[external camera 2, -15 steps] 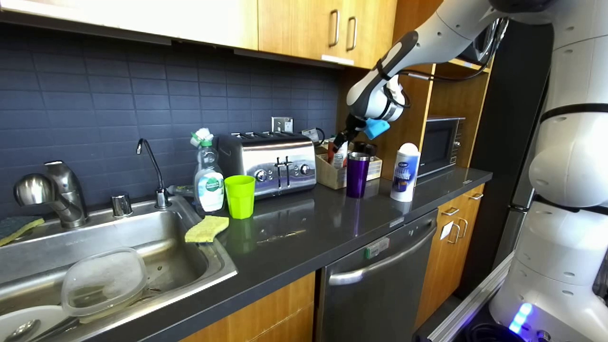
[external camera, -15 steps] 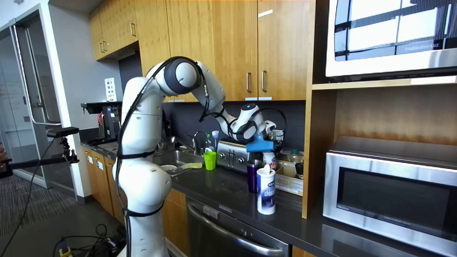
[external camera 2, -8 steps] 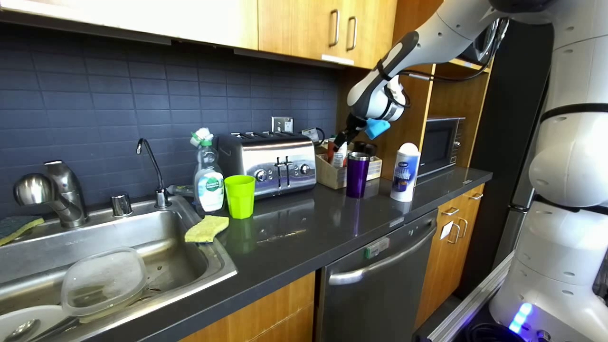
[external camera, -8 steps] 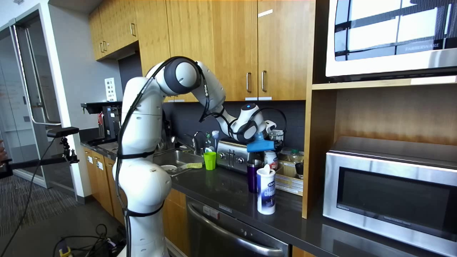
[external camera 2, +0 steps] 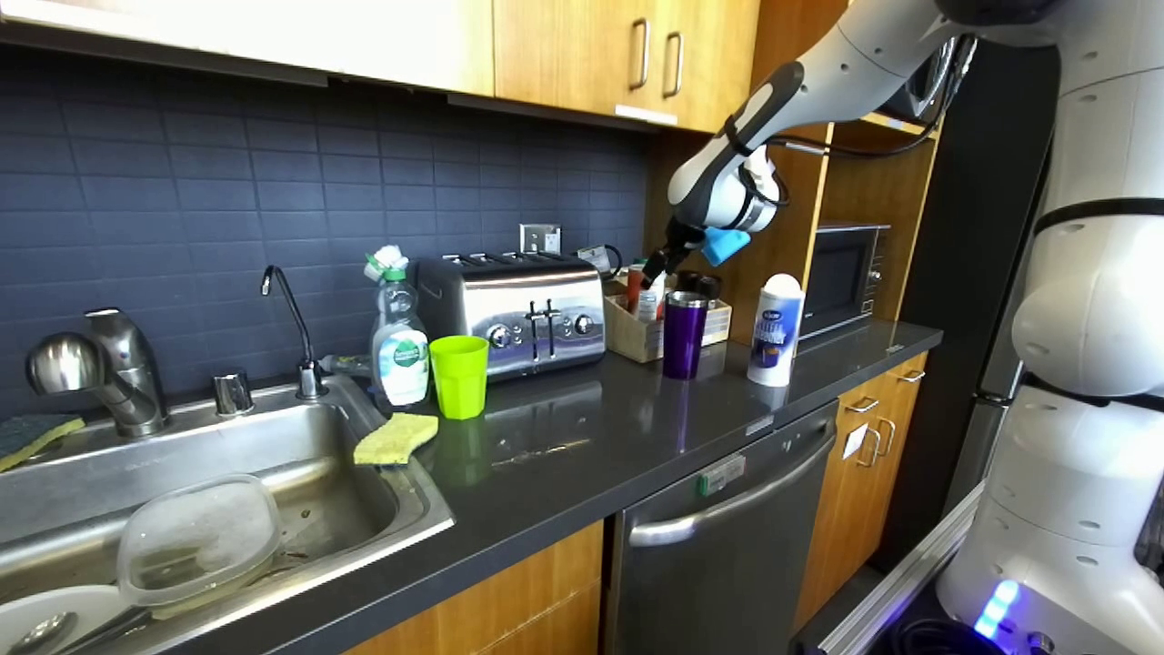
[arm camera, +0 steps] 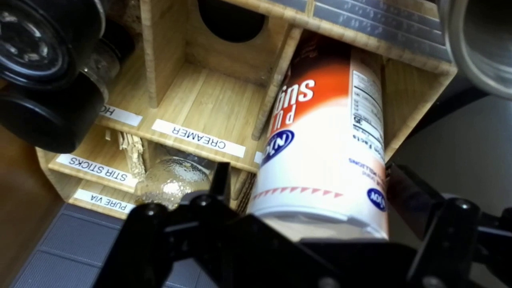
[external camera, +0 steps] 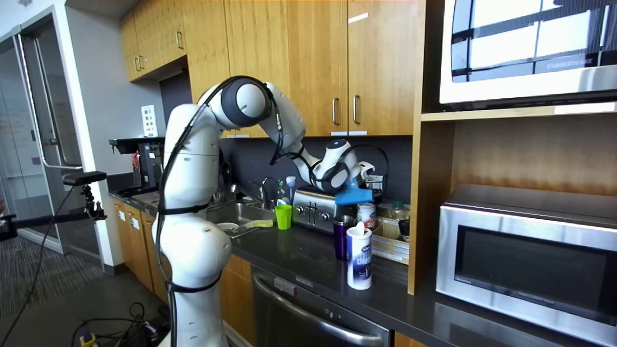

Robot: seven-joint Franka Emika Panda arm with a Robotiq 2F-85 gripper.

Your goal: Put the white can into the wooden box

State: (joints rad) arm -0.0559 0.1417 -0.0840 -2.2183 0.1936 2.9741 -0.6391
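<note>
White with a red-orange band and blue N'JOY marks, the can sits in an end compartment of the wooden box, its lower part down behind the box wall. We find the hand at the can with its fingers spread, one on each side. In the wrist view a gap shows between the can and the finger at left of that view; whether the finger at right touches, we cannot tell. Alongside we read, upside down, a CREAMER label, then a STIR STICKS label and a PURE VIA label on other tiers. Dark round-ended containers crowd the upper left of the same view. In an exterior view we note a purple tumbler on the dark surface just in front of the box, with a white-and-blue canister near it. A steel-fronted toaster is just beside the box, a green cup in front of the toaster, a soap bottle by the cup. A yellow sponge lies at the rim of the sink. We also log a microwave past a wooden panel, and a blue piece at the end of the arm.
</note>
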